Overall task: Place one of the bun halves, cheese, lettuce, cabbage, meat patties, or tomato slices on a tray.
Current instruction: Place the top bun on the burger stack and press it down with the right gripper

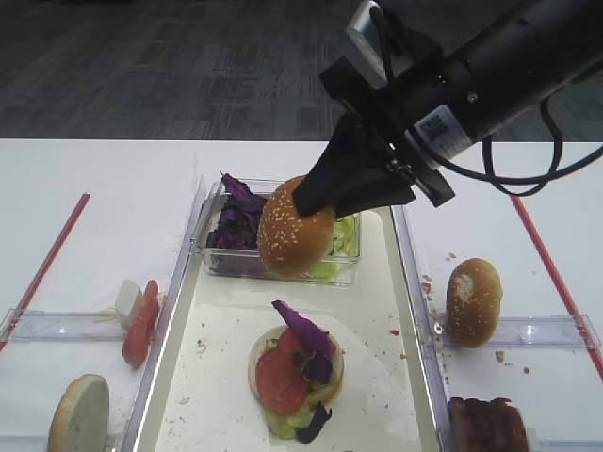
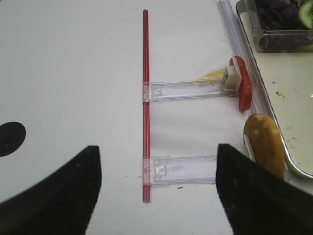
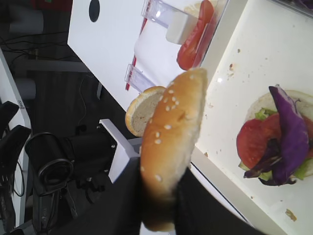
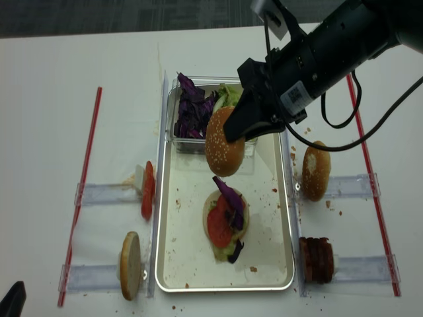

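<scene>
Above the white bench (image 1: pixel 94 207) and long cream-white rimmed tray (image 1: pixel 382 377), the round golden-brown sesame-seeded bun top (image 1: pixel 295 240) is held clamped edgewise in the black right hand (image 1: pixel 316 198).

Four bun halves (image 4: pixel 225 149); one tray (image 4: pixel 173 264); one clear box (image 1: pixel 278 266); one stack of meat patties (image 4: pixel 317 259).

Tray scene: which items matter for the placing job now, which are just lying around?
In play:
- sesame bun top, pinched in right gripper
- tray
- stacked burger base

Lying about:
- torn-patch bun
- pale bun half
- tomato slices
- meat patties
- clear box of cabbage
</scene>
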Controlling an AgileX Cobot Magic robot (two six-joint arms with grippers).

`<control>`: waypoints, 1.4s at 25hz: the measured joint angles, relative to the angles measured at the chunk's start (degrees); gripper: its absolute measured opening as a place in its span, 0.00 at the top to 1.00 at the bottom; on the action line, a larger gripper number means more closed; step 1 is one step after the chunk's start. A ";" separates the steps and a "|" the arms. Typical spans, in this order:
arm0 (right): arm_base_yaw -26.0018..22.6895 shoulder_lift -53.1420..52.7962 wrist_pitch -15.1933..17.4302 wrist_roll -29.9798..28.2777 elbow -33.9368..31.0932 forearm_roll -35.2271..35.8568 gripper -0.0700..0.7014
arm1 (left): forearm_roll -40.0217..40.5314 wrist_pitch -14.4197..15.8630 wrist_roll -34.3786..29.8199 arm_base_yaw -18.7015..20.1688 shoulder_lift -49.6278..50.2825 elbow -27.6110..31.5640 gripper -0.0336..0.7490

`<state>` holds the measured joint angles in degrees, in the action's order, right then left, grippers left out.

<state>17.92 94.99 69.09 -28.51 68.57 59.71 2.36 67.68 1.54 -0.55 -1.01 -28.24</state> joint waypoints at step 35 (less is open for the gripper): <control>0.00 8.75 -1.36 -14.05 -12.45 9.21 0.66 | 0.00 0.00 0.00 0.00 0.00 0.00 0.33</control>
<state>17.92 103.74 67.73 -42.55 56.12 68.93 2.36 67.68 1.54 -0.55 -1.01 -28.24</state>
